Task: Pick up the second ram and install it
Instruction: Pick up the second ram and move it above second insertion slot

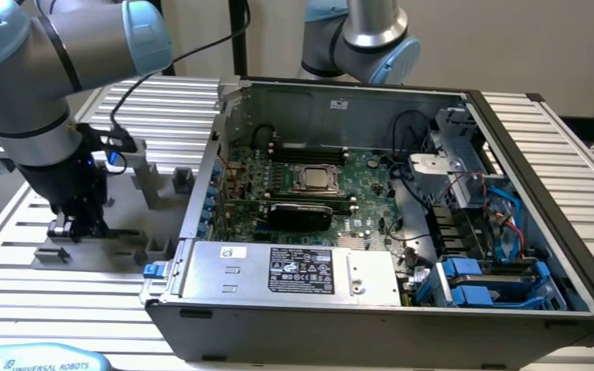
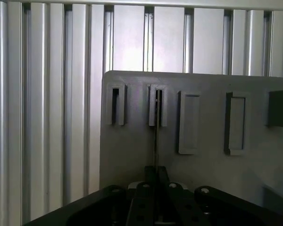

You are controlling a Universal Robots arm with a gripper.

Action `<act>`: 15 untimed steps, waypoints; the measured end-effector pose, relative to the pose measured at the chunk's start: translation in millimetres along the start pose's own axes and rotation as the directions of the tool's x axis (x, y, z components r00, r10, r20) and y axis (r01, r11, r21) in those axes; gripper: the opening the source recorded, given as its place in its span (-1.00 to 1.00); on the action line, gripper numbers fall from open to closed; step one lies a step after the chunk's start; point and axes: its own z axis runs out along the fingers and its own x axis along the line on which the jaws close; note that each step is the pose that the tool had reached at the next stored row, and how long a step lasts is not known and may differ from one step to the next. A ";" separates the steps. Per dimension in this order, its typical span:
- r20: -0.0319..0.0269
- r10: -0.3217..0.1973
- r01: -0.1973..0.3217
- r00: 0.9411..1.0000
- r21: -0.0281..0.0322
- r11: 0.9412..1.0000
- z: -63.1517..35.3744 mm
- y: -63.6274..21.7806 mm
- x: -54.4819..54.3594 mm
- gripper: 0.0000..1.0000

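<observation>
The job is at its pick-up stage. The pincer [image 1: 70, 229] is down at the grey holder [image 1: 121, 241] on the counter [image 1: 173, 100], on the exterior view's left, well apart from the open case [image 1: 308, 97].

In the wrist view the ram [image 2: 155, 136] shows edge-on as a thin dark line. It runs from the 2nd slot [image 2: 156, 101] of the holder [image 2: 132, 150] into the pincer [image 2: 155, 176]. The pincer's 2 fingers are clenched close on either side of the ram, so it looks grasped. The ram's far end sits in its slot, so it does not look lifted out.

Nothing of the install is done: the ram has yet to reach the motherboard [image 1: 364, 174] inside the case. Whether a 1st stick is already seated there I cannot tell.
</observation>
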 end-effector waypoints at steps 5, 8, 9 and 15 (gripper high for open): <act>0.000 0.000 0.000 1.000 0.000 1.000 -17.6 0.7 -0.4 -0.73; 0.000 0.000 0.000 1.000 0.000 1.000 -31.2 1.2 -0.7 -0.73; 0.000 0.000 0.000 1.000 0.000 1.000 -35.6 1.4 -0.8 -0.73; 0.000 0.000 0.000 1.000 0.000 1.000 -63.1 1.6 -1.4 -0.73</act>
